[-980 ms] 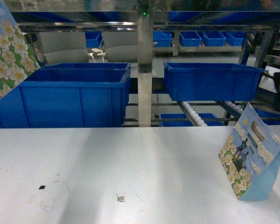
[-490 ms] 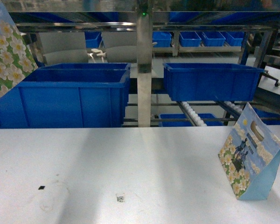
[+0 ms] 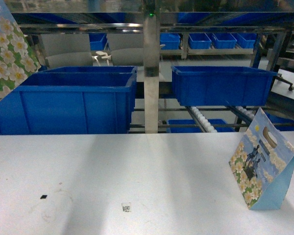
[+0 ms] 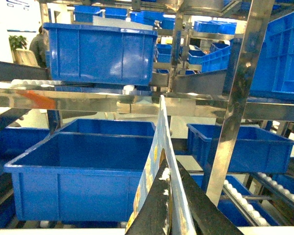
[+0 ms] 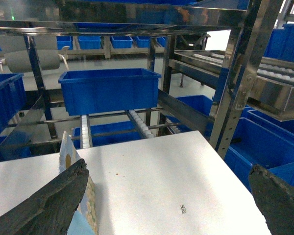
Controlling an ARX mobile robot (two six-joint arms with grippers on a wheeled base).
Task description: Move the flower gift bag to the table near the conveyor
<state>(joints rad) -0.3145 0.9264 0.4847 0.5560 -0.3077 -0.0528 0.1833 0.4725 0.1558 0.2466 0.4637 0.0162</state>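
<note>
A flower gift bag point(image 3: 7, 54) with white blossoms on green hangs at the top left of the head view, above the table's point(image 3: 161, 166) left end. In the left wrist view its thin upper edge point(image 4: 159, 127) stands upright between the black fingers of my left gripper point(image 4: 170, 165), which is shut on it. My right gripper point(image 5: 169, 200) is open over bare tabletop point(image 5: 176, 166), its left finger point(image 5: 49, 205) next to a second gift bag point(image 5: 71, 156). That bag point(image 3: 262, 164) stands on the table at the right. The conveyor point(image 3: 206, 120), with its white rollers, runs behind the table.
Large blue bins point(image 3: 73, 100) point(image 3: 220, 83) sit on the steel racking just beyond the table's far edge, with a steel post point(image 3: 152, 73) between them. A QR sticker point(image 3: 127, 207) and a black mark point(image 3: 43, 197) lie on the near tabletop. More blue bins point(image 5: 264, 147) stand past the table's right edge.
The held bag has drifted slightly left in the head view. A dark shape at the right edge one second ago is gone. The bag on the table has not moved.
</note>
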